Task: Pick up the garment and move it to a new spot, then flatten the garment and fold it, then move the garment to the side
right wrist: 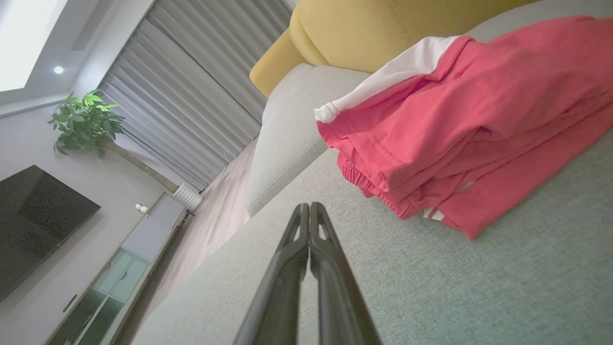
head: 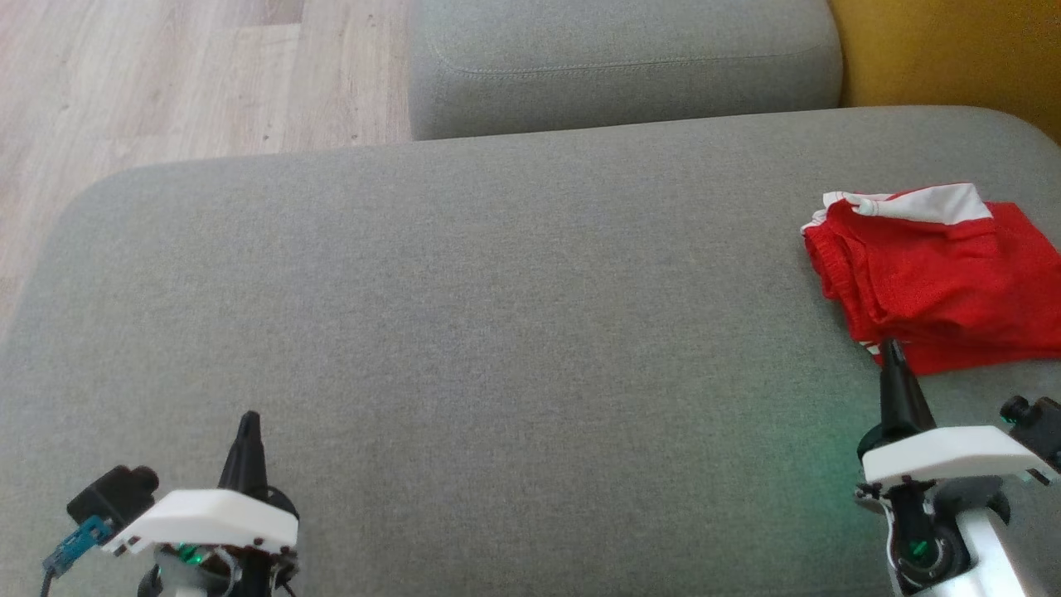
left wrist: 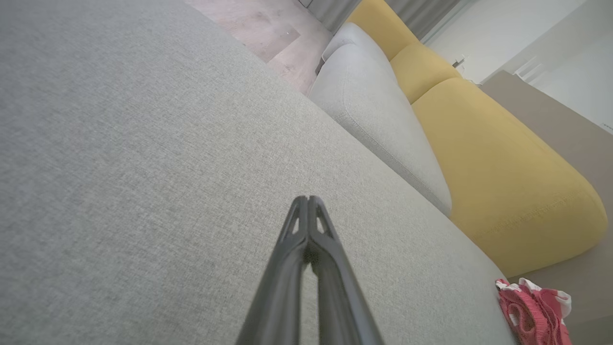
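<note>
Far left: the left tool (head: 249,421) is hovering over the bare grey seat cushion (head: 497,332), fingers pressed together, gripping nothing, well apart from the garment (head: 937,274). Right side: the right tool (head: 893,347) is also sitting closed and empty, its tip just short of the garment's near hem, not touching. The garment is lying ahead and slightly right of that tip, in red folded layers at the cushion's right end. Its long axis seems to be running left to right, cut off by the frame edge. The right arm is clearly nearer. Beyond: a second grey cushion (head: 622,66), a yellow cushion (head: 953,50) and wooden floor (head: 166,75).
</note>
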Controlling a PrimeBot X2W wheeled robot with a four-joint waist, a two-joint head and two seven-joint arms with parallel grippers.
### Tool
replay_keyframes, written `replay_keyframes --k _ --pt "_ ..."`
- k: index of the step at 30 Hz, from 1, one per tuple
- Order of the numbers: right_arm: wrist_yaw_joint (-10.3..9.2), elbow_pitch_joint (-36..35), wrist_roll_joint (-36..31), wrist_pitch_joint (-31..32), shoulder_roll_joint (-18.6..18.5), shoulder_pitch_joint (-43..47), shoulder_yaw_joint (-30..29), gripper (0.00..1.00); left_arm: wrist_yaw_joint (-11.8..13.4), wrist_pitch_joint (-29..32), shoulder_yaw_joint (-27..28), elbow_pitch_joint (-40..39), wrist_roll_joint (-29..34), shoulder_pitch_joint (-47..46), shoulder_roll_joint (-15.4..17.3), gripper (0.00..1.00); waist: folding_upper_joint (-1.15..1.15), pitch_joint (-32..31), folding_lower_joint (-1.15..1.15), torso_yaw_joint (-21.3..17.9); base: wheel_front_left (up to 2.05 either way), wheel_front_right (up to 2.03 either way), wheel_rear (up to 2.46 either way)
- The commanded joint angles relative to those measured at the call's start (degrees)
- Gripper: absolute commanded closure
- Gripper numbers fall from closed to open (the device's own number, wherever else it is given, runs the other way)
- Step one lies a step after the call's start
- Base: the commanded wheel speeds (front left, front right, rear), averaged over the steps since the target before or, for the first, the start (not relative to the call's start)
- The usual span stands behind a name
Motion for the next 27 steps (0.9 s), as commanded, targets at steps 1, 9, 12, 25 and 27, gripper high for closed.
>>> replay_keyframes --k 1,9,12,25,27 --pt "-0.02 -2.55 2.05 0.68 0.06 -1.40 -0.30 1.00 -0.50 0.59 1.71 -2.36 -2.22 -3.10 0.22 1.00 0.00 0.04 0.00 -0.01 0.00 0.00 0.00" --pt "-0.02 -3.50 6.50 2.01 0.61 -1.11 -1.34 1.00 -0.98 1.95 2.33 -2.96 -7.40 -3.27 0.21 1.00 0.00 0.18 0.00 -0.05 0.00 0.00 0.00" --pt "-0.02 -3.85 8.16 2.51 0.81 -1.00 -1.73 1.00 -1.16 2.45 2.56 -3.19 -9.35 -3.34 0.21 1.00 0.00 0.23 0.00 -0.06 0.00 0.00 0.00" --pt "-0.03 -5.37 15.37 4.67 1.69 -0.54 -3.40 1.00 -1.94 4.65 3.55 -4.16 -17.75 -3.62 0.19 1.00 0.00 0.46 0.00 -0.12 0.00 0.00 0.00" --pt "-0.03 -5.61 16.49 5.00 1.83 -0.47 -3.66 1.00 -2.06 4.98 3.70 -4.31 -19.05 -3.66 0.19 1.00 0.00 0.50 0.00 -0.13 0.00 0.00 0.00"
